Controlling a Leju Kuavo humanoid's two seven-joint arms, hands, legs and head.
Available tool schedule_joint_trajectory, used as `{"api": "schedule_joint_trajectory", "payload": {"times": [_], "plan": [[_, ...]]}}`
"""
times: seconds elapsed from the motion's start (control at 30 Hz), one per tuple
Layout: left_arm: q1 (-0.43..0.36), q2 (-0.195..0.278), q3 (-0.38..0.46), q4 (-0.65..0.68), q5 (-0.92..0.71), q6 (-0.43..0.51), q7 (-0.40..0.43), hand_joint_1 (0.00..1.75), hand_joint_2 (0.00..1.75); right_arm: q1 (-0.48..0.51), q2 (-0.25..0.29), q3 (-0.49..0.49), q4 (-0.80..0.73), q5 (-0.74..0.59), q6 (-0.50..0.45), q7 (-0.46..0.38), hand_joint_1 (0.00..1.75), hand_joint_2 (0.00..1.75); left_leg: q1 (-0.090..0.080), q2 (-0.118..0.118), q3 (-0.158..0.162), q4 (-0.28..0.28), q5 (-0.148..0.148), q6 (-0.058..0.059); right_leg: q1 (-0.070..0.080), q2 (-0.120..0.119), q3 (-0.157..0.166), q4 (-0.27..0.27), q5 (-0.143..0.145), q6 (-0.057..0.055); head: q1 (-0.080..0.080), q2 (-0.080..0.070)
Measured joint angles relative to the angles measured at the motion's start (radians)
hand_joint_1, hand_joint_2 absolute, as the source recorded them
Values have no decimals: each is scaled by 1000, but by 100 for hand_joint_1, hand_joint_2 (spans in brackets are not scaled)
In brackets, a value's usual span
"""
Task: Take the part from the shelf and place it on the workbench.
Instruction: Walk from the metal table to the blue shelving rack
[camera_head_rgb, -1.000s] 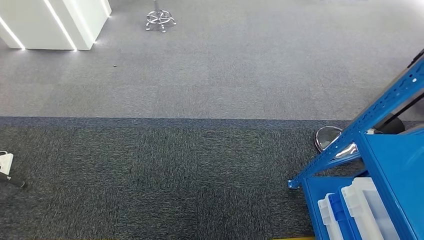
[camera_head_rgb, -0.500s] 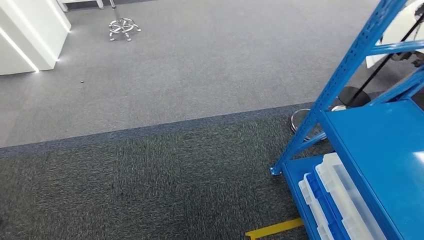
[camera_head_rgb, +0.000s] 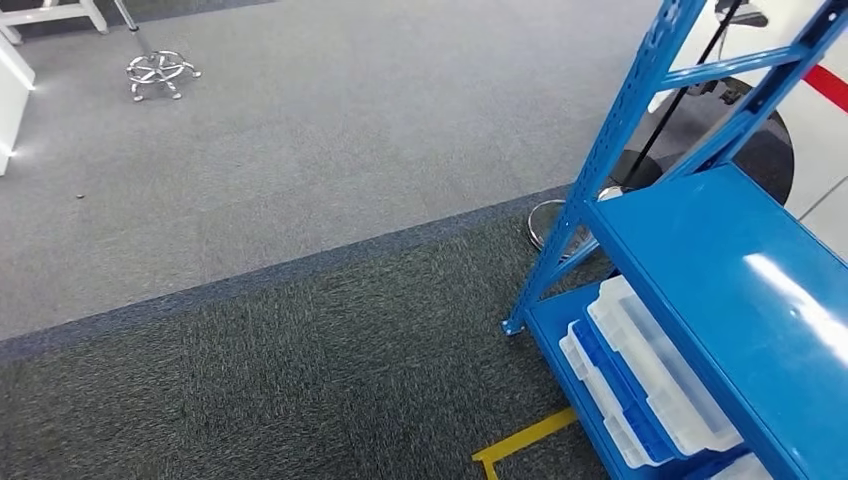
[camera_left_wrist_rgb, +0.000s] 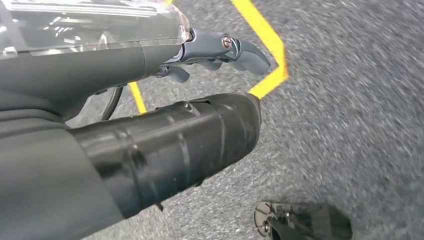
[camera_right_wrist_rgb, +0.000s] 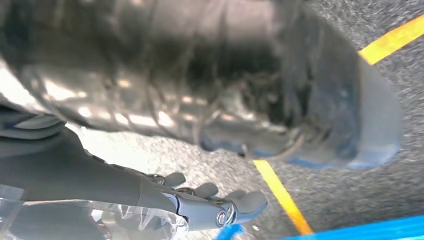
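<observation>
Two robot hands hang empty, fingers loosely apart — left robot hand (camera_left_wrist_rgb: 220, 50), right robot hand (camera_right_wrist_rgb: 210, 210). The camera has swung right since earlier frames: the blue shelf (camera_head_rgb: 700, 250) now fills the right of the frame. White bins (camera_head_rgb: 650, 385) sit lower right — the part itself cannot be identified; approach continues.

Head camera looks down at shelf (camera_head_rgb: 700, 260); wrist cameras face the carpet (camera_left_wrist_rgb: 350, 125) closely.

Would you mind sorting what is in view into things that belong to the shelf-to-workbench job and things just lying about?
Job:
- blue shelf
- white bins on its lower level
- left hand, hanging over the carpet
- right hand, hanging over the carpet

Lying about:
- chrome chair base
- yellow floor tape
- round stand base behind the shelf
- white table legs
</observation>
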Motion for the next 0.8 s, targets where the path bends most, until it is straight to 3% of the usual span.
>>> {"api": "schedule_joint_trajectory", "payload": {"times": [0.07,0.1,0.13,0.17,0.23,0.3,0.37,0.4,0.47,0.53,0.57,0.6,0.63,0.7,0.77,0.8], "plan": [[3,0,1,0,0,0,0,0,0,-1,0,0,0,5,0,-1,0,0,-2,31,0,0,-2,3,-4,-24,-62,122,-48,8,1,0],[3,0,1,0,0,0,0,0,0,-1,0,0,0,8,0,-1,0,0,-2,46,1,0,-4,2,-6,-28,-73,146,-48,11,1,0],[3,0,1,0,0,0,0,0,0,1,0,0,0,11,0,1,0,0,-2,58,3,0,-6,1,-8,-33,-64,129,-28,13,1,0],[2,0,1,0,0,0,0,0,0,2,0,0,0,13,0,2,0,0,-2,69,7,0,-9,-2,-9,-42,-35,73,6,12,1,0],[1,-1,1,0,0,0,0,0,0,2,-2,0,0,16,-2,7,0,0,-5,89,16,2,-17,-11,-4,-85,39,-68,64,4,1,0],[0,-1,1,0,0,0,0,0,0,-1,-3,0,0,17,-3,9,0,0,-9,107,22,3,-25,-22,5,-107,70,-132,78,-11,0,0],[-5,-2,1,0,-1,0,0,0,0,0,-4,0,0,18,-6,10,0,0,-11,124,29,2,-31,-33,7,-87,68,-135,76,-23,0,0],[-7,-2,1,0,-1,0,-1,0,0,1,-5,0,0,19,-8,10,0,0,-10,117,31,8,-38,-39,5,-77,69,-138,78,-29,0,0],[-9,-3,2,0,-2,0,-2,0,0,1,-6,0,0,21,-10,12,0,0,-6,74,11,65,-79,-49,-2,-58,72,-144,82,-42,-1,0],[-7,-3,2,0,-1,0,-3,0,0,0,-7,1,0,24,-10,13,0,0,-4,29,-49,195,-146,-52,-2,-37,72,-144,83,-49,-1,0],[-5,-3,3,0,-1,0,-3,0,0,-1,-8,1,0,27,-10,14,0,0,-4,21,-80,257,-167,-53,-2,-24,71,-143,83,-50,-1,0],[-3,-3,3,0,0,0,-3,0,0,-1,-8,1,0,29,-10,15,0,0,-4,18,-101,292,-168,-53,-1,-9,72,-142,83,-51,-1,0],[-2,-3,4,0,0,0,-3,0,0,-1,-8,1,0,32,-8,17,0,0,-4,16,-105,288,-149,-52,0,6,73,-139,82,-51,-1,0],[-1,-3,4,0,0,0,-3,0,0,-1,-8,1,0,35,-6,21,0,0,-4,-1,-64,174,-69,-46,-1,34,74,-133,79,-48,-1,0],[0,-3,5,0,0,-1,-3,0,0,-2,-7,2,1,35,-5,25,0,0,-2,-48,-22,59,-20,-39,0,57,69,-125,75,-40,-1,0],[-1,-3,6,0,0,-1,-3,0,0,-1,-7,2,1,35,-5,26,0,0,-3,-65,-13,33,-14,-36,-2,67,65,-123,76,-34,-1,0]]}}
